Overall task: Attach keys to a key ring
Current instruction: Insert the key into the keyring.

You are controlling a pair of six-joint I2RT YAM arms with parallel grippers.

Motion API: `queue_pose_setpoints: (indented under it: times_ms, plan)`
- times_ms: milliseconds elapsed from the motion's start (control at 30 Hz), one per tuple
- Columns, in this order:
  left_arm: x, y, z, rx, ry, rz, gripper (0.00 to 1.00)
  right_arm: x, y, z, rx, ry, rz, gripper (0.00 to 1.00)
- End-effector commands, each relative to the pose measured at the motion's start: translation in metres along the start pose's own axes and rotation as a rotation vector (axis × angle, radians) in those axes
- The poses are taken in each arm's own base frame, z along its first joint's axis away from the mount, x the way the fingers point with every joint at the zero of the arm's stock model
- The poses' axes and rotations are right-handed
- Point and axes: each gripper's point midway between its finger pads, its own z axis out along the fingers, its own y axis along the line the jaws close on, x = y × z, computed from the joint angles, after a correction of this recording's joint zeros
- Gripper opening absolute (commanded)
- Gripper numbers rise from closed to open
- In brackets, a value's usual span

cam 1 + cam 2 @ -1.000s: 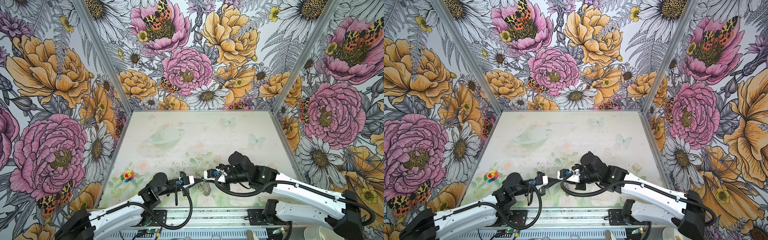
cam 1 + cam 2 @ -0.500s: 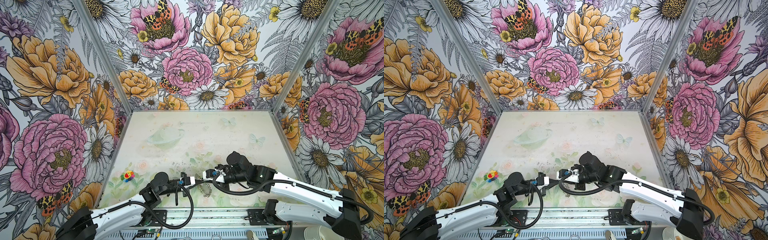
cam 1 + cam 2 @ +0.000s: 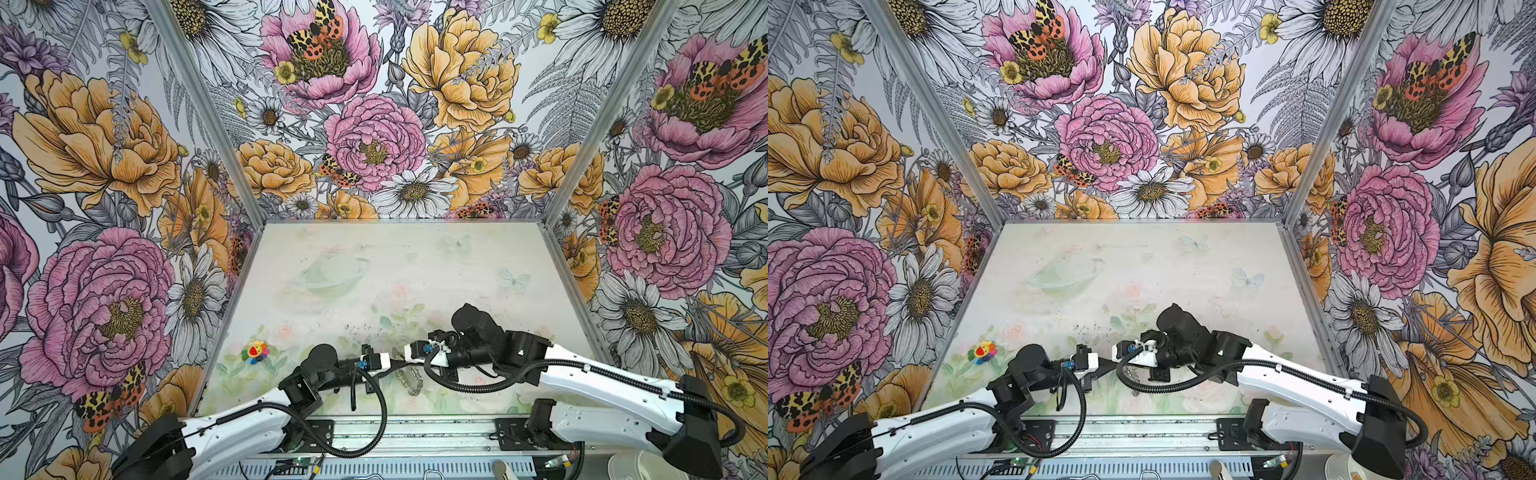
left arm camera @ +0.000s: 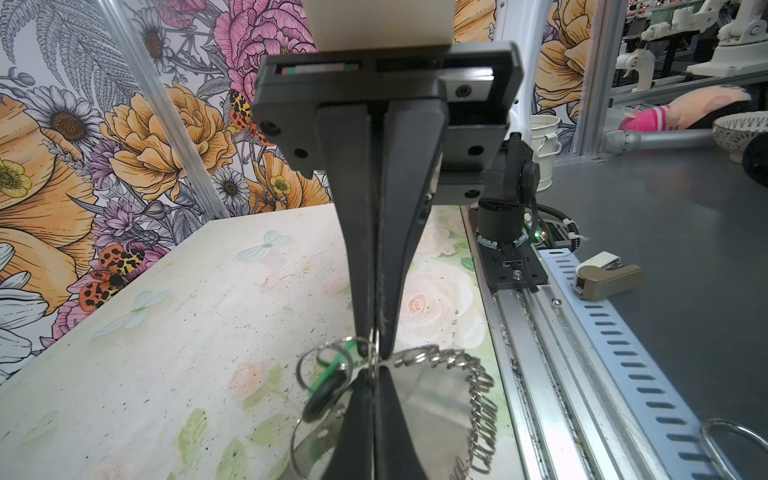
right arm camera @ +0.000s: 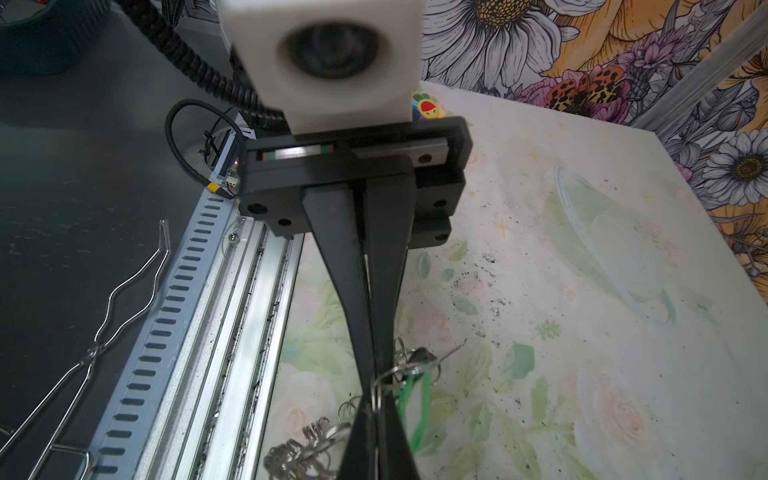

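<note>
My left gripper (image 3: 395,363) and right gripper (image 3: 404,357) meet tip to tip near the table's front edge, both shut. In the left wrist view the left gripper (image 4: 375,370) pinches a silver wire ring (image 4: 332,353) where the right fingers (image 4: 386,291) come down onto it. The right gripper (image 5: 376,395) is shut on the same ring (image 5: 395,372). From the ring hang a green tag (image 5: 417,409) and a dark key (image 4: 324,401). The key ring (image 4: 436,399), a grey plate edged with wire rings (image 4: 480,399), sits just beneath the tips and shows in a top view (image 3: 410,381).
A small rainbow flower toy (image 3: 255,351) lies at the table's front left. The metal rail (image 4: 540,332) with both arm bases runs along the front edge. Beyond it lie a bent wire (image 5: 108,320) and a beige clip (image 4: 606,280).
The right arm has barely moved, but its jaws have closed fully. The left arm has barely moved.
</note>
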Motion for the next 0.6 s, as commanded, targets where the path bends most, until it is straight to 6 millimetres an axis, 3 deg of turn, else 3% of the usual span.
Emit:
queue_pose_setpoints:
  times_ms: [0, 100, 200, 567]
  plan:
    - [-0.017, 0.008, 0.002, -0.018, -0.037, 0.018, 0.0, -0.022, -0.005, -0.008, 0.027, -0.055, -0.034, 0.0]
    - [-0.018, 0.008, 0.001, -0.017, -0.035, 0.018, 0.05, -0.019, -0.008, -0.01, 0.057, -0.044, -0.044, 0.0]
    - [-0.02, 0.01, -0.002, -0.038, -0.044, 0.015, 0.18, -0.014, -0.013, -0.015, 0.096, -0.031, -0.053, 0.0]
    - [-0.044, 0.031, -0.024, -0.211, -0.106, 0.09, 0.33, -0.011, -0.004, -0.028, 0.011, 0.054, -0.05, 0.0]
